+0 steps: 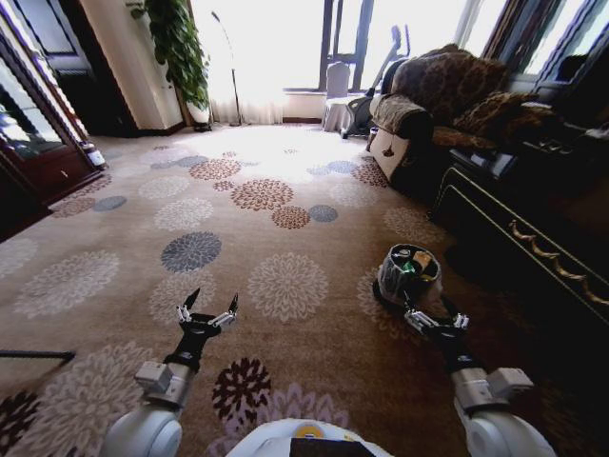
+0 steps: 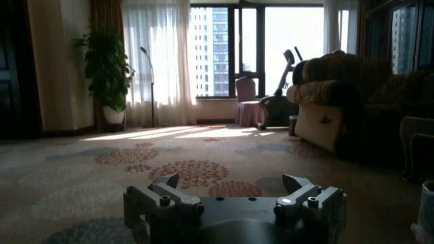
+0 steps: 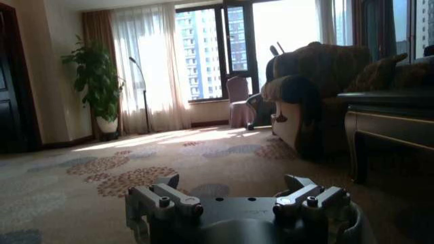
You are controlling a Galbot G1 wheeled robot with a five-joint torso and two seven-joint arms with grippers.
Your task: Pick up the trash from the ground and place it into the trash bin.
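Note:
The trash bin (image 1: 392, 282), round with a grey-white liner, stands on the patterned carpet at the right. Trash (image 1: 409, 266) lies inside it, a green piece and some pale bits. My right gripper (image 1: 436, 321) hovers well above the floor near the bin, open and empty; its fingertips (image 3: 296, 181) are spread apart in the right wrist view. My left gripper (image 1: 207, 309) is held high over the carpet at the left, about two bin-widths from the bin, open with nothing in it. The bin's liner edge (image 2: 426, 209) shows in the left wrist view beside that open gripper (image 2: 232, 184).
A brown sofa (image 1: 442, 95) and a long dark cabinet (image 1: 519, 224) line the right side. A wooden display cabinet (image 1: 33, 143) stands at the left, with a small pale cylinder (image 1: 93, 155) by it. A potted plant (image 1: 181, 48) and floor lamp are at the back. Open carpet lies ahead.

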